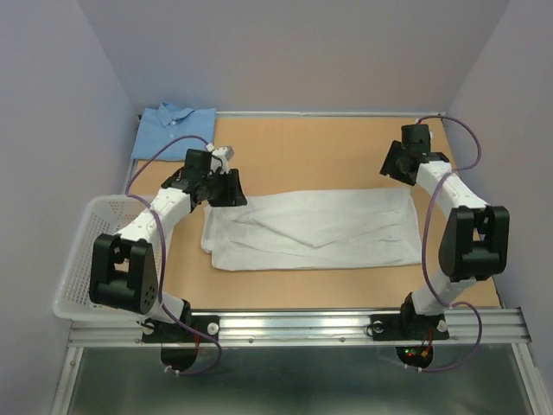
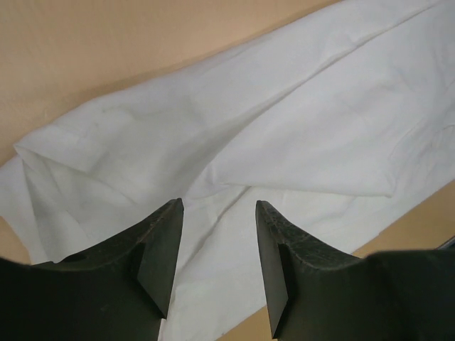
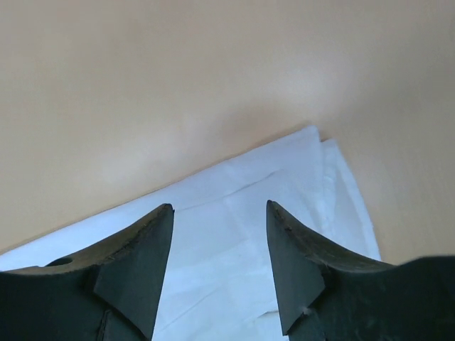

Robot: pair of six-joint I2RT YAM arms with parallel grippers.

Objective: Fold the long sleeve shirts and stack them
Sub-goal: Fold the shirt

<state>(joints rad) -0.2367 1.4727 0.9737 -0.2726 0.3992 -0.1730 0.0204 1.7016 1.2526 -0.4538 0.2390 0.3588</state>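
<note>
White shirt (image 1: 315, 229): half-folded into a long strip, flat across the middle of the table (image 1: 328, 147), nowhere near stack size yet. Light blue shirt (image 1: 173, 128): folded small at the table's far-left corner. Left gripper (image 2: 218, 206): jaws apart, nothing held, hovering left of the table's centre, white cloth right below. Right gripper (image 3: 220, 206): open and empty too, right of the table's centre. Basket (image 1: 78, 259): off the table's left edge. Likely trouble imo: grabbing only the top layer, dragging everything crooked, ending with a lumpy, lopsided fold.

Open tabletop (image 1: 320, 156) beyond white shirt (image 1: 320, 229)
</note>
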